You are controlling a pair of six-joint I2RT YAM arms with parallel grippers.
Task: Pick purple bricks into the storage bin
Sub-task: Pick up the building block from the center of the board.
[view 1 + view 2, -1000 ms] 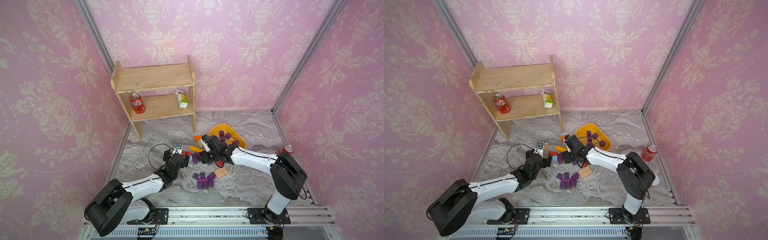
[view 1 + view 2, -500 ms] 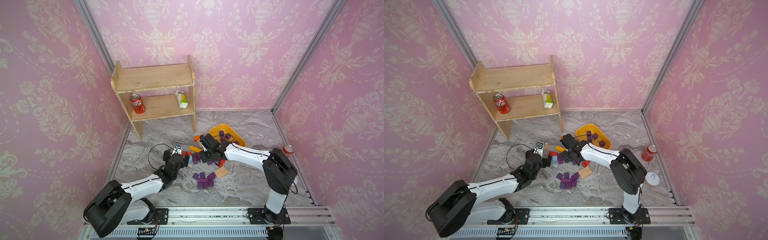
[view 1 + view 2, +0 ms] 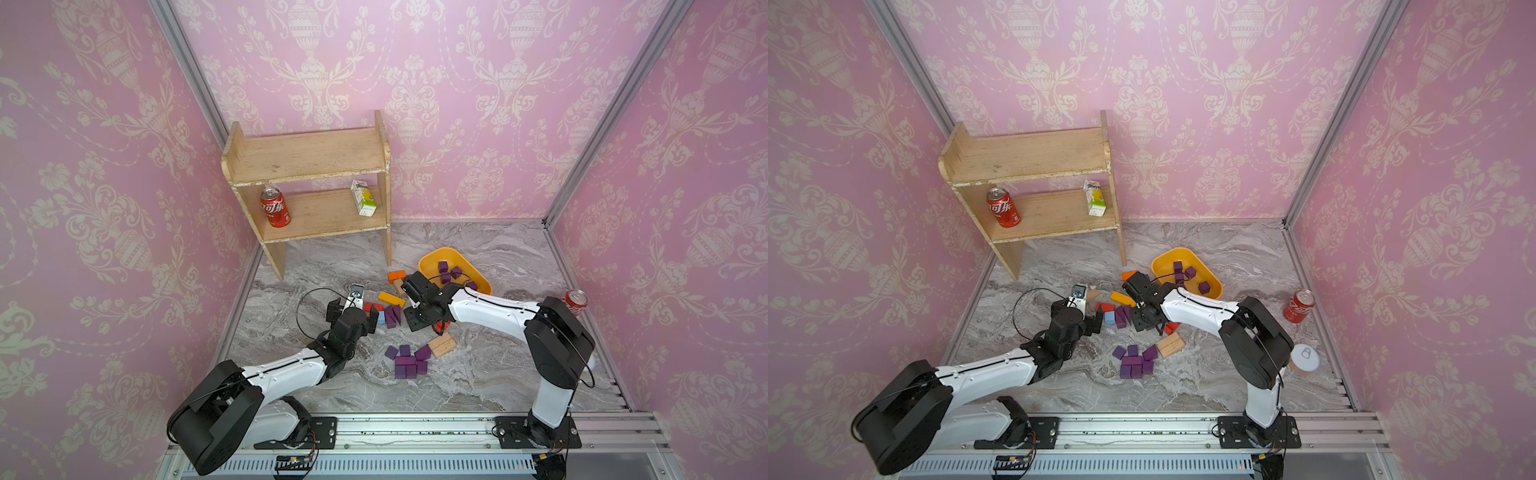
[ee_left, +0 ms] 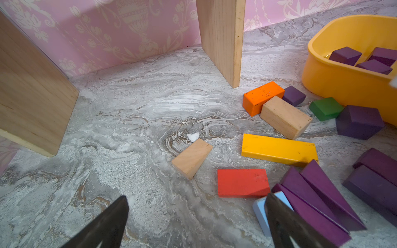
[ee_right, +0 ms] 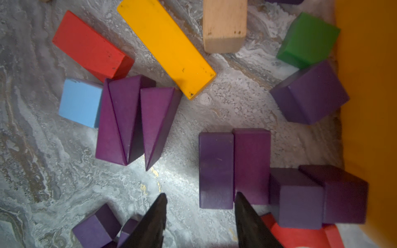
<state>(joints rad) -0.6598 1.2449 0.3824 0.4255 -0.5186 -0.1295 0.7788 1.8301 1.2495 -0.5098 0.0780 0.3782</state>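
Four counted: bricks (image 3: 456, 272) lying loose in the bin (image 3: 428, 259), seen in both top views; the right arm crosses the bin's near corner, so the count there is unsure.
Bin: on the floor at back right, near a shelf (image 3: 307, 158) leg; cut off by the frame edge in both wrist views.
Pile (image 3: 409, 361): about eight purple bricks bunched on the floor between the two arms, with a tan block (image 3: 442, 345) at its side.
Wedges (image 5: 129, 120): three purple ones packed side by side, touching a blue block (image 5: 80, 103).
Bars (image 5: 234, 167): two purple ones side by side, with two purple cubes (image 5: 318, 193) against them, just beside the bin wall; a red block (image 5: 300, 236) by the cubes is mostly hidden and cut off.
Right gripper (image 5: 200, 194): points down over the bars' ends, jaws partway apart, nothing clamped; its height above them cannot be told.
Left gripper (image 4: 196, 196): jaws wide, holding nothing, bare floor between them; one finger covers part of the blue block.
Top views: the right gripper's body hides the bars and cubes.
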